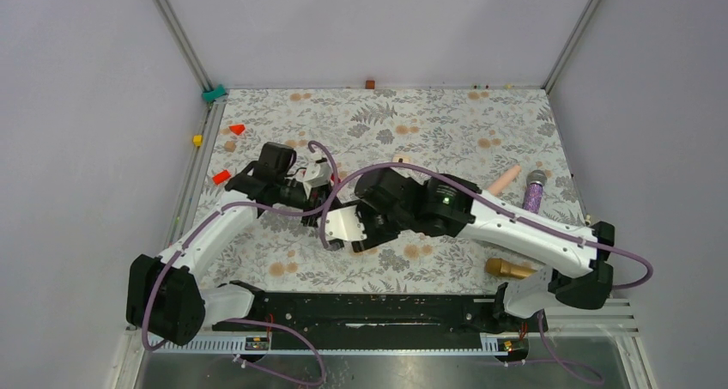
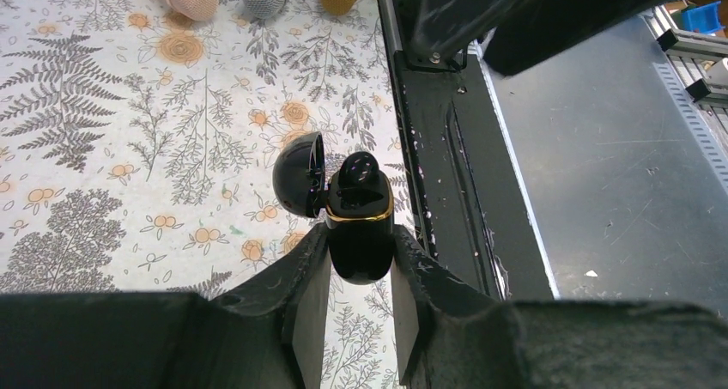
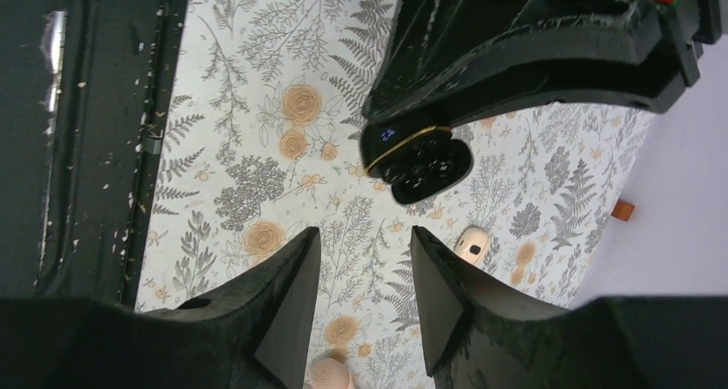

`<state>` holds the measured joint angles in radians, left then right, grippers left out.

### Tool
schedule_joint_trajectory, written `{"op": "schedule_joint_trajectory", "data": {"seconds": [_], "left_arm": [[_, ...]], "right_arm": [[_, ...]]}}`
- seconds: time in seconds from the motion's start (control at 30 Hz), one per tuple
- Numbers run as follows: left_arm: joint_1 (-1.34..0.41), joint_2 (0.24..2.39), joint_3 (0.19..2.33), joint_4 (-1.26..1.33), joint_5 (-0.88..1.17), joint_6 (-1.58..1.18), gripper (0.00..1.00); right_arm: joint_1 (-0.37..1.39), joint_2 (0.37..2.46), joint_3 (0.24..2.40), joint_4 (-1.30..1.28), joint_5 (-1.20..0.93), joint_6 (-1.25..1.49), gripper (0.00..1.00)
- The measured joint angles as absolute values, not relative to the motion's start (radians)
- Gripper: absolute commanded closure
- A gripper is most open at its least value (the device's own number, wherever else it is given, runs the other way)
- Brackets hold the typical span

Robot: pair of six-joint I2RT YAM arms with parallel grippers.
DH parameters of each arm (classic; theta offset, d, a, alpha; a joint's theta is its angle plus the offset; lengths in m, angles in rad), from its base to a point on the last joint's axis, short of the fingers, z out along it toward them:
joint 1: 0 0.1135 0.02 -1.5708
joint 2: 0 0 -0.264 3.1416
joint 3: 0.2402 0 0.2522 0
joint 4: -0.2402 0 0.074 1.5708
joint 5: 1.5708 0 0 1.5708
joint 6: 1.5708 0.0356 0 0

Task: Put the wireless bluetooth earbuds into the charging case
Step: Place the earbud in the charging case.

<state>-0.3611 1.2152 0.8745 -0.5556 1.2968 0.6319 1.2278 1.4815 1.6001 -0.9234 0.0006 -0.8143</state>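
The left arm point(image 1: 215, 230) reached over the middle of the counter point(image 1: 446, 123), left pincer point(image 2: 360, 264) clamping the open case point(image 2: 360, 221); the right arm point(image 1: 524, 226) stretched leftward, right pincer point(image 3: 364, 247) parted.

table: flat top covered in white sheet printed with grey ferns and orange flowers point(image 1: 429, 123). right side: pale pink microphone point(image 1: 506, 179), glittery purple microphone point(image 1: 534, 191) just beside; gold microphone point(image 1: 508, 270) nearer the bases. left side: small red wedge point(image 1: 237, 129), small red block point(image 1: 221, 177).

My lab test booth.
White walls point(image 1: 86, 106) and metal posts point(image 1: 178, 33) at 11 and 1 o'clock box in my flower-print table point(image 1: 429, 123).
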Motion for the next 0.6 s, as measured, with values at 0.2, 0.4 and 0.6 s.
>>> {"op": "schedule_joint_trajectory", "data": {"seconds": [0.2, 0.4, 0.6], "left_arm": [[-0.318, 1.215, 0.875, -0.556, 1.304, 0.631, 1.0], [-0.226, 1.215, 0.875, -0.559, 1.324, 0.623, 1.0], [-0.097, 1.209, 0.875, -0.568, 1.344, 0.624, 1.0]], "right_arm": [[1.192, 1.372, 1.547, -0.937, -0.097, -0.834, 0.06], [1.118, 1.348, 1.452, -0.91, -0.176, -0.852, 0.0], [1.001, 1.382, 1.398, -0.804, -0.239, -0.797, 0.01]]}}
